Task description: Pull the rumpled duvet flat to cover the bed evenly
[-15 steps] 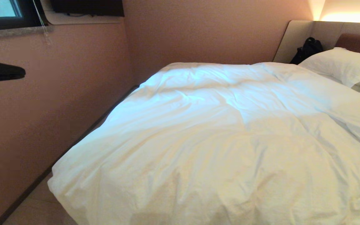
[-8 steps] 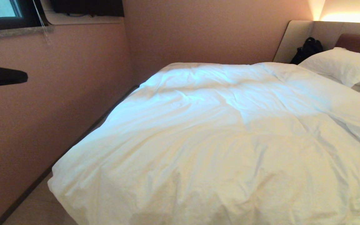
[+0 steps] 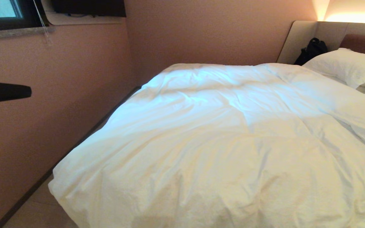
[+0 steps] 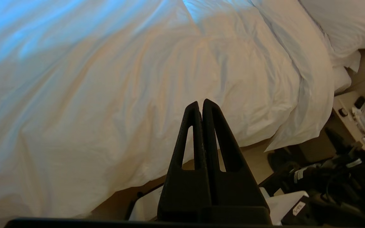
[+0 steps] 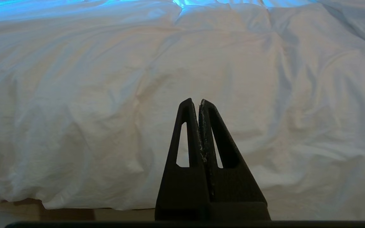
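The white, wrinkled duvet point(image 3: 227, 142) lies spread over the bed, reaching from the foot corner to the pillows; it also fills the left wrist view point(image 4: 122, 79) and the right wrist view point(image 5: 182, 63). The bed's padded headboard point(image 3: 325, 31) shows at the far right. My left gripper point(image 3: 27, 91) hangs in the air at the left, off the bed's side, shut and empty; its black fingers point(image 4: 200, 104) press together above the duvet's edge. The right gripper point(image 5: 194, 102) is shut and empty too.
Pillows point(image 3: 347, 65) and a black bag point(image 3: 312, 49) sit by the headboard. A pink wall point(image 3: 59, 95) runs close along the bed's left side, leaving a narrow floor strip point(image 3: 40, 209). A bedside table with small items point(image 4: 360, 117) and dark gear point(image 4: 328, 177) stand beside the bed.
My left gripper has sunk lower at the left edge of the head view and reaches slightly further in. The duvet and right arm have not moved.
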